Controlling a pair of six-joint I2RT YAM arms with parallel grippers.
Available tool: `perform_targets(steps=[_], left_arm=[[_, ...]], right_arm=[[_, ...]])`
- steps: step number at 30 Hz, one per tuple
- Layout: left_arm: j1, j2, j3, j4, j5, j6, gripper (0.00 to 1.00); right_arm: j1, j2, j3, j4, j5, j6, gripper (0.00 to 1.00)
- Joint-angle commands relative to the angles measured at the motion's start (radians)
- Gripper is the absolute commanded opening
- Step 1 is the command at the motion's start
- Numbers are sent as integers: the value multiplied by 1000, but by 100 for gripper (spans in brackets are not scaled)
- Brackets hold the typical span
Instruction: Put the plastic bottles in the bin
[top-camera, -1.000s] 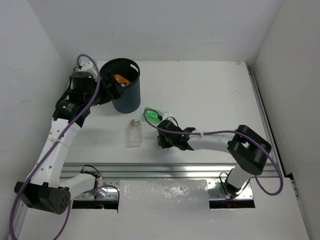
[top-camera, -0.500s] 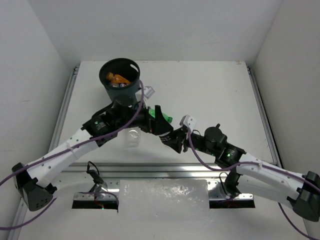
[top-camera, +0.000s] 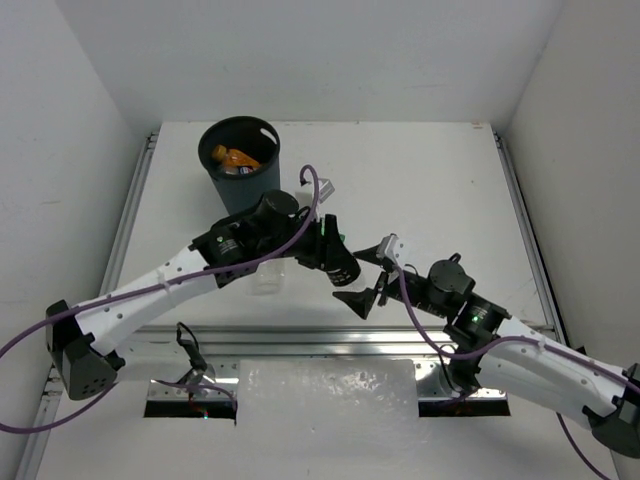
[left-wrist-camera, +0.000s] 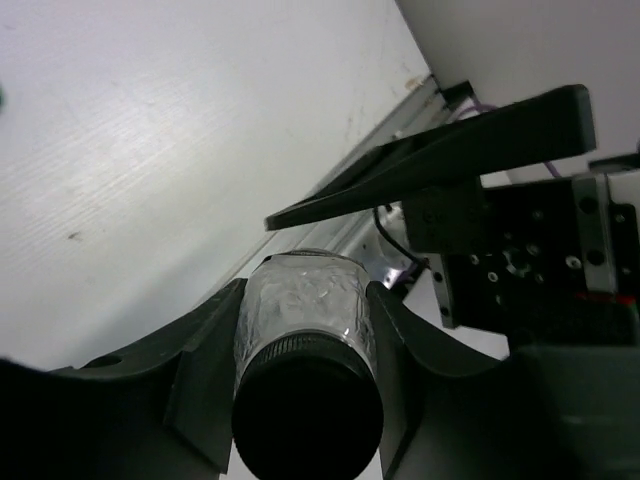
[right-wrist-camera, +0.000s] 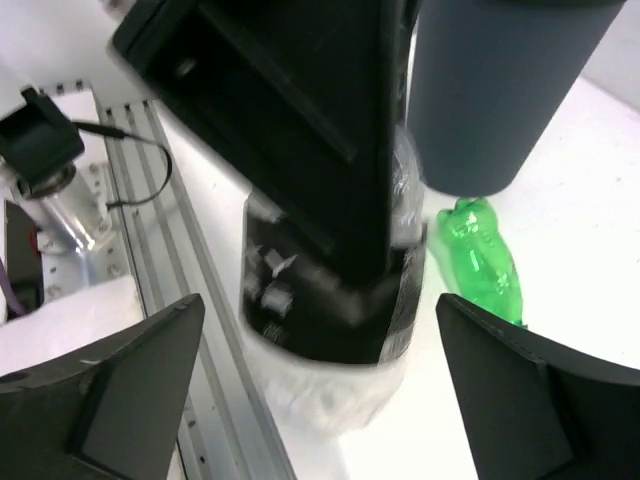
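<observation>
Flat white matte tabletop (top-camera: 430, 180), boxed by plain white walls (top-camera: 320, 60) at back and both sides. Grooved silver aluminium rail (top-camera: 300, 338) runs along the near edge. Thinner silver side rail (top-camera: 138, 185) on the left, its twin on the right. Frosted pale rectangular panel (top-camera: 328, 392) just in front of the near rail.

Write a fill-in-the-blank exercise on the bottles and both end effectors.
The left end effector is shut on a clear bottle with a ____ cap.
The right end effector stands ____, gripping nothing.
The loose bottle lying beside the bin is ____.
Inside the bin, the topmost bottle is ____.
Missing words: black; open; green; orange.
</observation>
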Motion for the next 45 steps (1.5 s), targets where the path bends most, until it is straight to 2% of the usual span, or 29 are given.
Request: perform_targets(steps=[1, 2, 5, 6, 8, 9, 11, 12, 14, 15, 16, 18, 19, 20, 21, 22, 23, 25, 26, 27, 30, 32, 35, 37, 38, 39, 40, 42, 45], left_arm=[[2, 7, 174, -88, -198, 19, 0], [19, 15, 219, -132, -333, 23, 0], [161, 65, 402, -285, -539, 35, 0], [242, 98, 443, -340, -578, 44, 0], [308, 138, 553, -377, -668, 72, 0], [380, 182, 593, -394, -667, 82, 0], [448, 239, 711, -403, -667, 107, 0], [509, 319, 823, -438, -668, 115, 0], [563, 415, 950, -483, -656, 124, 0], [610, 520, 1091, -535, -639, 131, 0], [628, 574, 1167, -564, -597, 133, 0], [674, 714, 1297, -633, -554, 139, 14], [687, 742, 1363, -635, -465, 145, 20], [706, 759, 1362, -623, -413, 151, 27], [732, 779, 1353, -611, -385, 153, 42], [738, 779, 1321, -604, -365, 155, 50], [746, 768, 1292, -571, -345, 161, 66], [749, 759, 1233, -554, -323, 170, 81], [749, 756, 1233, -554, -314, 171, 94], [750, 750, 1244, -557, -303, 173, 100], [750, 712, 1265, -563, -286, 174, 100], [750, 657, 1255, -580, -305, 184, 100], [750, 558, 1174, -574, -337, 197, 100], [750, 416, 1005, -529, -377, 213, 100], [750, 305, 941, -485, -386, 219, 100], [750, 247, 810, -465, -411, 220, 100], [750, 197, 743, -445, -411, 220, 100], [750, 54, 576, -375, -388, 225, 100], [749, -52, 460, -354, -354, 227, 100]], right_arm=[[3, -39, 45, 51, 67, 7, 99], [5, -46, 54, 5, 90, 10, 99], [5, -58, 83, -119, 181, 21, 99], [5, -59, 89, -149, 222, 21, 99], [5, -62, 103, -211, 254, 24, 99], [5, -64, 108, -242, 263, 26, 99], [6, -63, 116, -278, 303, 32, 99], [5, -59, 119, -282, 314, 36, 99], [5, -40, 131, -292, 357, 59, 99], [5, -29, 137, -298, 366, 67, 99], [5, -1, 145, -305, 380, 72, 99], [5, 31, 172, -328, 385, 76, 99], [3, 46, 180, -332, 389, 76, 99], [3, 78, 200, -339, 398, 76, 99], [3, 98, 211, -344, 408, 73, 99], [-1, 123, 226, -350, 423, 72, 99], [-6, 182, 263, -367, 487, 78, 99], [-69, 261, 334, -406, 501, 98, 99], [-110, 301, 352, -405, 462, 110, 99], [-182, 374, 366, -390, 341, 112, 99], [-252, 523, 408, -301, 137, 61, 99], [-279, 653, 471, -276, 22, -70, 99], [-296, 787, 580, -308, -61, -250, 99], [-321, 926, 690, -380, -153, -322, 99], [-322, 972, 729, -409, -167, -344, 99], [-322, 1055, 798, -437, -181, -365, 99], [-322, 1086, 819, -450, -184, -378, 99], [-324, 1134, 835, -407, -172, -404, 99], [-324, 1229, 899, -365, -149, -438, 99]])
